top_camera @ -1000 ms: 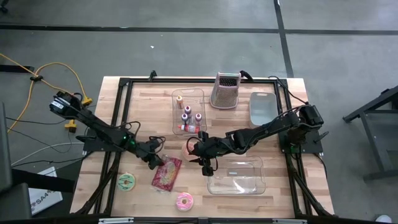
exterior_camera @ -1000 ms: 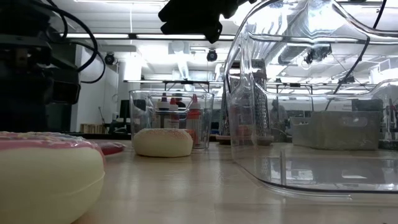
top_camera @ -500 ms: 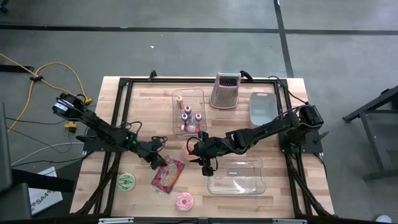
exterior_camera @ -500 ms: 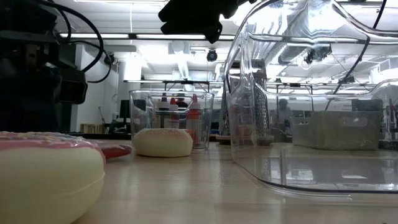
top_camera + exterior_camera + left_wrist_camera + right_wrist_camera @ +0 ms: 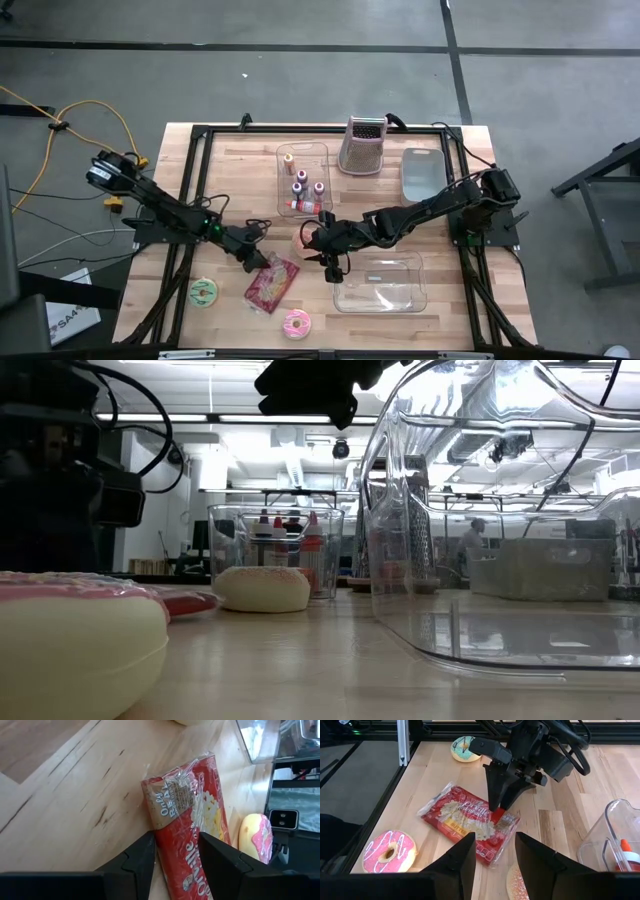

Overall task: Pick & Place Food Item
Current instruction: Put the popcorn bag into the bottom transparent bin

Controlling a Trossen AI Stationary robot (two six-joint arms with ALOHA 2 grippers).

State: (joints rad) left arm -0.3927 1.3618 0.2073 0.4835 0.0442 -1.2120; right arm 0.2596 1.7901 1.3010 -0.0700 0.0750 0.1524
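Red cellophane sits between the two dark fingers of the left gripper (image 5: 175, 857), which stand partly open at the near end of the popcorn bag (image 5: 192, 827), one finger just beside a long edge, the other over the printed face; whether they press it cannot be told. The bag lies flat on the wooden table (image 5: 230, 170).

The right gripper (image 5: 495, 857) hangs to the right of the bag, jaws partly open and empty; a round pale bun (image 5: 517, 882) lies beneath it, just beside the bag.

Near the bag, toward the table's front edge, lie a pink-frosted doughnut (image 5: 296, 323) and a green-frosted doughnut (image 5: 203, 292).

Beside the bag, on the right arm's side, a clear plastic tub (image 5: 381, 283) stands with nothing visible in it. Beyond the bag, toward the table's far edge, a narrow clear bin (image 5: 304, 178) holds several small bottles (image 5: 300, 181). Farther still stand a metal box grater (image 5: 363, 146) and a grey lidded container (image 5: 421, 173), its contents hidden.
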